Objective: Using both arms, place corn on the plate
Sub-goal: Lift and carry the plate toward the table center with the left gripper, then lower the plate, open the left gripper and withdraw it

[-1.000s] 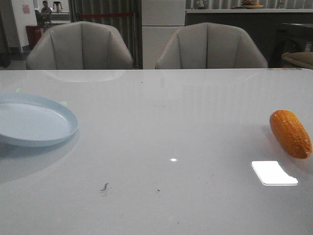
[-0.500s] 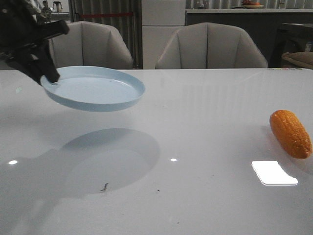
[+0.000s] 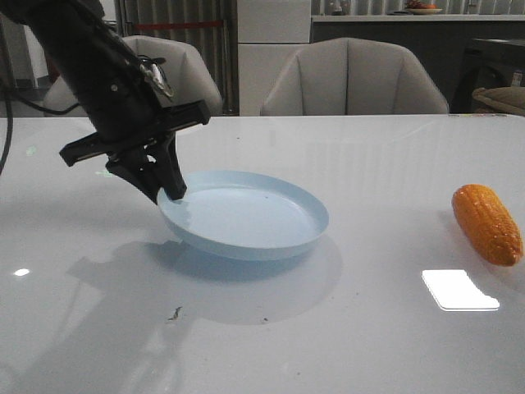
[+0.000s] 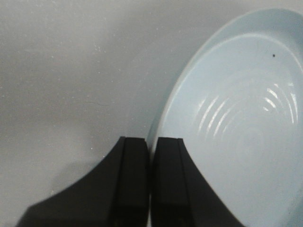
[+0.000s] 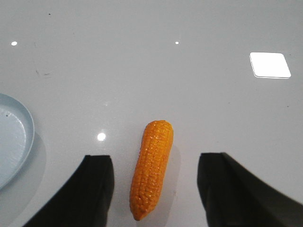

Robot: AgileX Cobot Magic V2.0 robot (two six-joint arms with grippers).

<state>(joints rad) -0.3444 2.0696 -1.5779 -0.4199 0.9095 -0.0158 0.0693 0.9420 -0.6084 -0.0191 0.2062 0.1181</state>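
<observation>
Left hand (image 3: 168,190): fingers pinched nearly together on the left rim of the plate (image 3: 246,215), one finger inside the rim and one outside, as seen in the left wrist view (image 4: 150,184). The left arm (image 3: 98,74) is angled down from the far left corner of the bench (image 3: 344,328). The plate is held near the middle of the bench, slightly toward the left edge; its gripped side appears raised a little, with a shadow thrown beneath it on the bench. Whether its right side touches the surface cannot be told.

Right hand (image 5: 154,189): fingers spread wide, nothing between them but air. It is seen only from its own wrist camera, held high and tilted, with the corn (image 5: 151,168), which lies beyond the two fingers (image 5: 94,189) without being touched, in view.

The corn (image 3: 487,223) is noted lying on its side close to the right edge of the bench, well apart from the plate. A bright rectangular reflection (image 3: 459,290) is seen on the bench just in front of it.

Two grey chairs (image 3: 353,78) are recorded beyond the far edge.
</observation>
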